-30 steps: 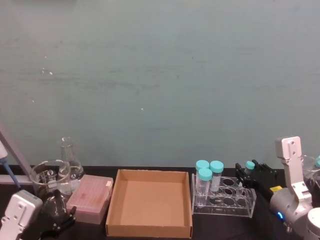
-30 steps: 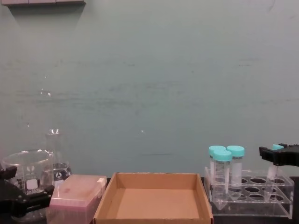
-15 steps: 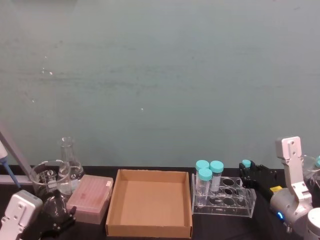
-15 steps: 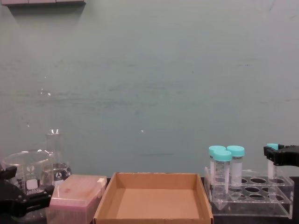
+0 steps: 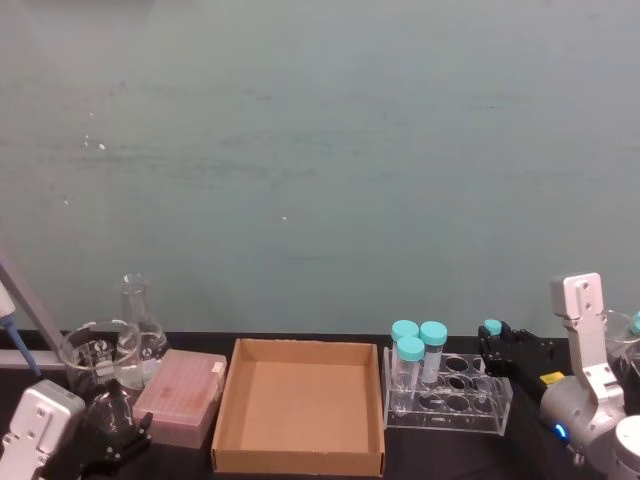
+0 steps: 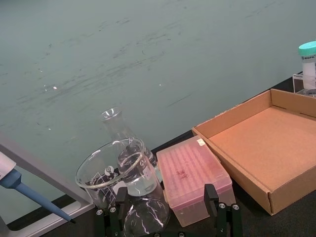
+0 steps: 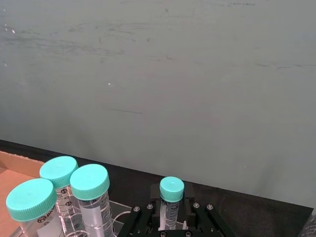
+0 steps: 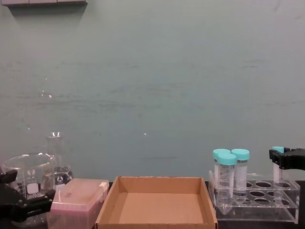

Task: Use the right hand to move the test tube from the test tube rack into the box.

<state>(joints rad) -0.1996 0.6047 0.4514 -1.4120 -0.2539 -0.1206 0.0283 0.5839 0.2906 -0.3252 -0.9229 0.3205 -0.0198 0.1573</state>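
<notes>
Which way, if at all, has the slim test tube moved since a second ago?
Yes: the test tube moved slightly left along the test tube rack, toward the wider tubes, in the right hand.

Black table (image 5: 450, 457): box (image 5: 298, 402), test tube rack (image 5: 450, 413), pink box (image 5: 180, 398), beaker (image 5: 97, 356)

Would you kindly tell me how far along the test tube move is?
Done: the right hand has its jaws shut on the test tube. In hand: the tube stands upright at the test tube rack's right end, not carried off. Left: releasing it in the box, which holds nothing. The left gripper sits parked by the beaker.
</notes>
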